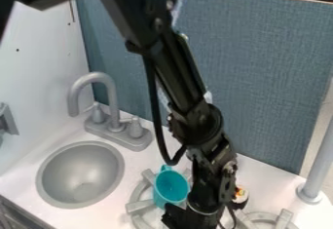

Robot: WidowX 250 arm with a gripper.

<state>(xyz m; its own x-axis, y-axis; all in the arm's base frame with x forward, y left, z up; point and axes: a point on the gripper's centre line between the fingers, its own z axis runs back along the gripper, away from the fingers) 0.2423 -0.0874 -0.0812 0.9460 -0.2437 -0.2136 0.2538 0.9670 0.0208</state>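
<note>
The black gripper (pixel 189 217) hangs at the bottom edge, a little right of centre, over the stove area. Just to its upper left, a teal cup (pixel 171 186) stands tilted on the left grey burner (pixel 139 206), its opening showing. Whether the gripper touches the cup cannot be made out. Partly hidden behind the arm's right side is a small object (pixel 240 194) with white, red and yellow on top and a dark side.
On the left are a grey round sink (pixel 81 174) and a grey faucet (pixel 117 125) with two knobs. A second burner (pixel 263 218) lies at the lower right, near a grey post (pixel 315 174). A blue-grey panel (pixel 273 77) stands behind the white counter (pixel 273 177).
</note>
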